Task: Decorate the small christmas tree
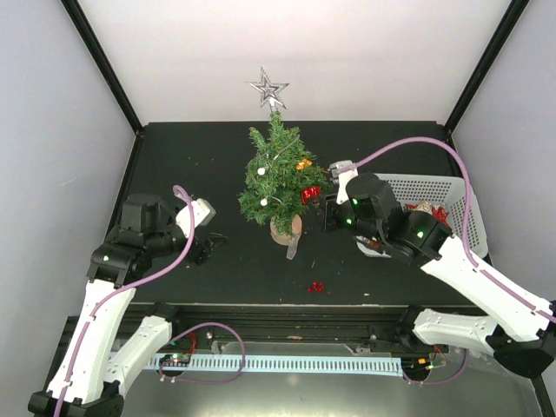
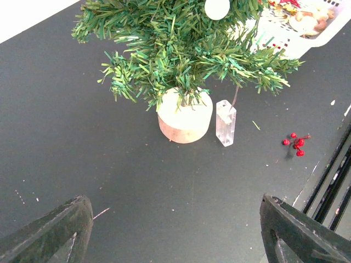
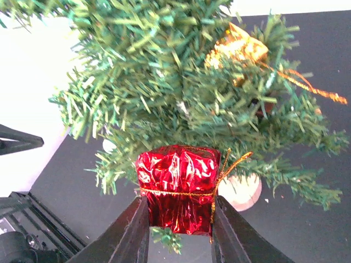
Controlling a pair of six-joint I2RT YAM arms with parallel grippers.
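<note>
While right fingers [image 3: 129, 233] clamp a red gift [image 3: 178, 186], perhaps touching the small christmas tree [image 1: 280, 178], left fingers [image 2: 55, 233] gape empty.

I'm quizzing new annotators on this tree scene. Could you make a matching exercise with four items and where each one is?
Items:
1. silver star
2. red foil gift
3. red berry sprig
4. clear case

Places:
A. lying loose on the table
B. held in the right gripper
C. atop the small christmas tree
D. standing beside the wooden base

Pairs: 1-C, 2-B, 3-A, 4-D
</note>
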